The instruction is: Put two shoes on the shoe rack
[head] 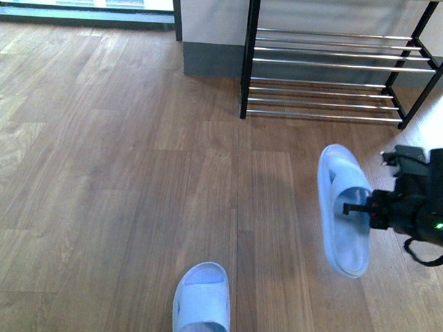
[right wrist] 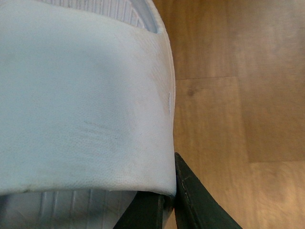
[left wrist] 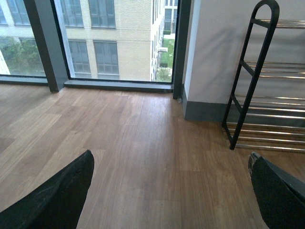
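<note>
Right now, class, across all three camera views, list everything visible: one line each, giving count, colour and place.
pale blue foam slide sandals: two, pale blue; floor slide lies near the robot, held slide is in front of the rack
black metal shoe rack with chrome bars: one, black and chrome; against the wall, ahead right
wood-plank floor: one, brown; throughout
white wall with grey skirting: one; behind the rack
dark-framed windows: several panes; ahead left
right gripper: one, black; shut on the held slide
left gripper: one, black; open, empty
</note>
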